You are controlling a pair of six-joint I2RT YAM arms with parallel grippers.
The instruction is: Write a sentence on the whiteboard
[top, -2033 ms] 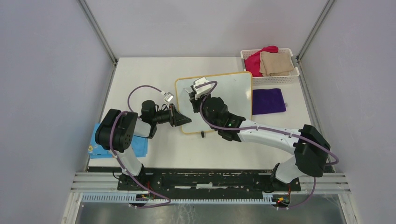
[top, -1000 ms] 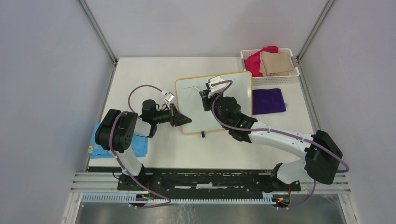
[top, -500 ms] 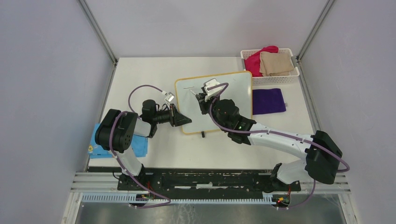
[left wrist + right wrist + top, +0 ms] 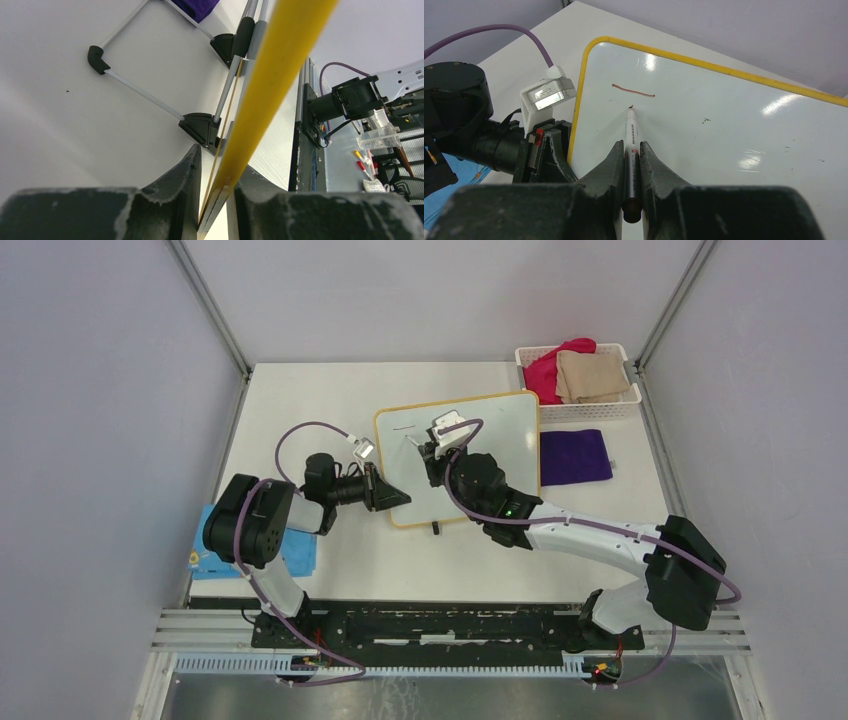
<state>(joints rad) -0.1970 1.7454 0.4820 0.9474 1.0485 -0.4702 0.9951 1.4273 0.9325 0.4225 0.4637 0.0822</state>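
Beneath the right pincer's [image 4: 630,146] marker [image 4: 631,131] lies the whiteboard [image 4: 724,125].

A white plastic lattice basket [image 4: 590,411] sits at the far right corner of the white counter [image 4: 300,400]. It holds a crumpled pink-red cloth [image 4: 545,370] on the left and a folded beige cloth [image 4: 592,375] on the right, the two touching. Just in front of the basket lies a flat, dark purple rectangular cloth [image 4: 575,457]. At the counter's near left edge lies a light blue flat sheet [image 4: 302,553], partly hidden. A ridged aluminium rail [image 4: 450,625] runs along the near edge.
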